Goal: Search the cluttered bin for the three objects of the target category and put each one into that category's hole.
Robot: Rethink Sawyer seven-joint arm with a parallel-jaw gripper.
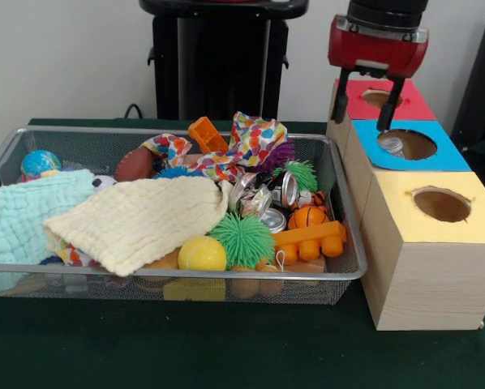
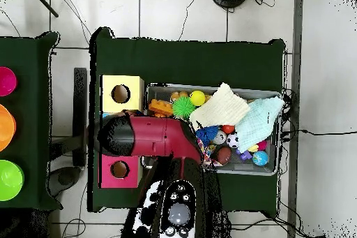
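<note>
The gripper (image 1: pixel 365 103) hangs over the blue-topped box (image 1: pixel 445 154), its two dark fingers spread apart and holding nothing. A small silvery metal object (image 1: pixel 392 145), seemingly a tin lid or can, lies just inside that box's hole (image 1: pixel 410 143), so a drop into this hole looks just done. The target category appears to be the metal tins. More shiny cans (image 1: pixel 268 198) sit in the wire bin (image 1: pixel 349 235), between the green spiky ball (image 1: pixel 242 239) and the colourful dotted cloth (image 1: pixel 244 144).

To do the next pick well, the arm should rise clear of the boxes, cross over the bin wall, and descend straight onto one can with its fingers wide, avoiding the orange block (image 1: pixel 310 240) and small basketball (image 1: pixel 308 216) beside it. In the overhead view the arm (image 2: pixel 150 137) hides the blue-topped box.
</note>
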